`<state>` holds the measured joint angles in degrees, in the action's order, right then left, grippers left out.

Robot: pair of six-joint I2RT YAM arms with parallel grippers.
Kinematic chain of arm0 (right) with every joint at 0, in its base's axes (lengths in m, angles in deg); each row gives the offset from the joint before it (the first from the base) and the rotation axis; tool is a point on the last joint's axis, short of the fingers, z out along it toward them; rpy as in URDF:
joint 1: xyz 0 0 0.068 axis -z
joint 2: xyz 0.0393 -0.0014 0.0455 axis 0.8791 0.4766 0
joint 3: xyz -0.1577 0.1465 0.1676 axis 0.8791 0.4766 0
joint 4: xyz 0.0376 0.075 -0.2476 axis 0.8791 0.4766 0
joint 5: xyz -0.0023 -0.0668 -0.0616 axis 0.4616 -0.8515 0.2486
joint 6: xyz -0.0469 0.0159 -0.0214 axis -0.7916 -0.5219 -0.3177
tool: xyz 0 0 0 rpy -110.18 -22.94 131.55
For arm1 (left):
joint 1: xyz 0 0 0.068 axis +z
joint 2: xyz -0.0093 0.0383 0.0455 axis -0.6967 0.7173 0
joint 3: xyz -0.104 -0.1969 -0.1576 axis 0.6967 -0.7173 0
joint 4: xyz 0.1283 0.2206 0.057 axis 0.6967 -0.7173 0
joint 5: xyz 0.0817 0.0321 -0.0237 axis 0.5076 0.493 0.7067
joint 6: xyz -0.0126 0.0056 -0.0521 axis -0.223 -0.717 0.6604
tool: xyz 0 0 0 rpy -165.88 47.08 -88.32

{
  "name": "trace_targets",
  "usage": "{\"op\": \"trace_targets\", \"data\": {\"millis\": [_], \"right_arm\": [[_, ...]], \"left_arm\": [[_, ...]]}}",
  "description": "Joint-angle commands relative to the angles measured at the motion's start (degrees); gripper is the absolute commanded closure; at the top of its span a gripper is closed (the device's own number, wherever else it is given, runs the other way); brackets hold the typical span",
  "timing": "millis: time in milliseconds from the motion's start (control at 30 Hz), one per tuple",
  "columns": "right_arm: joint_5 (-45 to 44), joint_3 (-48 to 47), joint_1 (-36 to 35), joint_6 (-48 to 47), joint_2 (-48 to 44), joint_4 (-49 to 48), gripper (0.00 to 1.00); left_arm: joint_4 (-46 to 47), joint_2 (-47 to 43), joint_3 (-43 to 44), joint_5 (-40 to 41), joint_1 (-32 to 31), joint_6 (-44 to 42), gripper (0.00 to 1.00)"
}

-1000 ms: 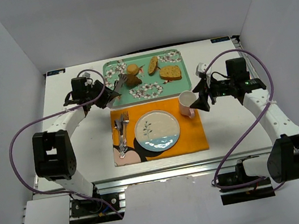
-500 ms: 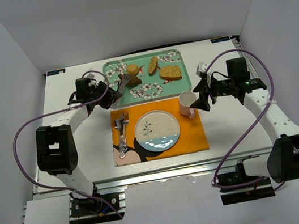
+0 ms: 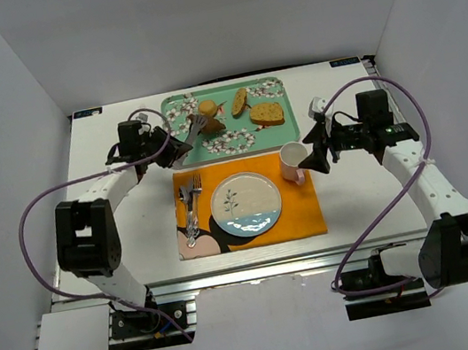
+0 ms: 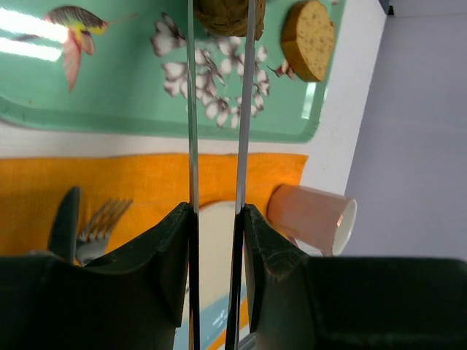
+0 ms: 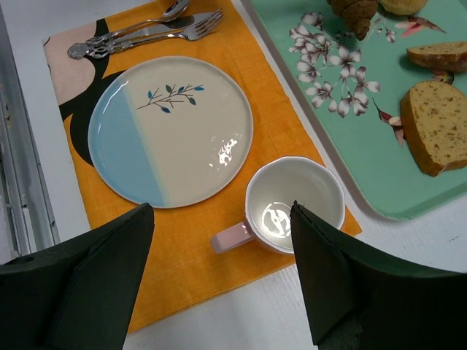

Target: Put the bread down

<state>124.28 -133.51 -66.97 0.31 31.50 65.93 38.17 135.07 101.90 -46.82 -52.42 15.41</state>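
The bread is a dark brown lumpy chunk on the green floral tray. My left gripper is shut on a pair of metal tongs. In the left wrist view the tong blades run from between my left gripper's fingers up to the bread, one on each side of it. My right gripper hangs open above the pink mug, nothing between its fingers. The bread also shows at the top of the right wrist view.
A round tan bun and a golden toast slice lie on the tray. On the orange placemat are a blue-and-cream plate, cutlery and the mug.
My left gripper has squeezed the tongs narrower, bringing the blades in around the bread, and the left arm has shifted a little. The right arm has not moved.
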Motion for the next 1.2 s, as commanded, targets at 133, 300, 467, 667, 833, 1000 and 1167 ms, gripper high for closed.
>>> {"op": "trace_targets", "data": {"millis": [133, 300, 467, 667, 833, 1000, 1167], "right_arm": [[2.3, 1.2, 0.6, -0.4, -2.8, -0.7, 0.20], [2.6, 1.4, 0.8, -1.4, -2.7, -0.3, 0.20], [3.0, 1.3, 0.9, -1.6, -1.7, -0.4, 0.20], [3.9, 1.2, 1.0, -1.8, -0.3, -0.6, 0.20], [4.4, 0.7, 1.0, -1.6, 0.3, -0.7, 0.20], [4.3, 1.1, 1.0, -1.3, -0.4, -0.9, 0.20], [4.1, 2.0, 1.0, -1.3, -1.1, -1.0, 0.20]], "left_arm": [[-3.2, -17.8, -6.1, -2.6, -0.1, 0.0, 1.00], [-16.1, -29.8, -12.3, -2.3, -1.7, -0.7, 1.00], [-23.8, -40.0, -19.6, 0.0, -8.3, 4.4, 1.00], [-24.0, -44.4, -23.6, 1.3, -14.7, 9.4, 0.97], [-26.4, -41.7, -22.3, 2.9, -17.8, 7.1, 0.79], [-27.7, -40.2, -20.4, 3.7, -18.1, 4.9, 0.51], [-28.1, -40.0, -19.5, 4.2, -18.2, 4.5, 0.46]]}}
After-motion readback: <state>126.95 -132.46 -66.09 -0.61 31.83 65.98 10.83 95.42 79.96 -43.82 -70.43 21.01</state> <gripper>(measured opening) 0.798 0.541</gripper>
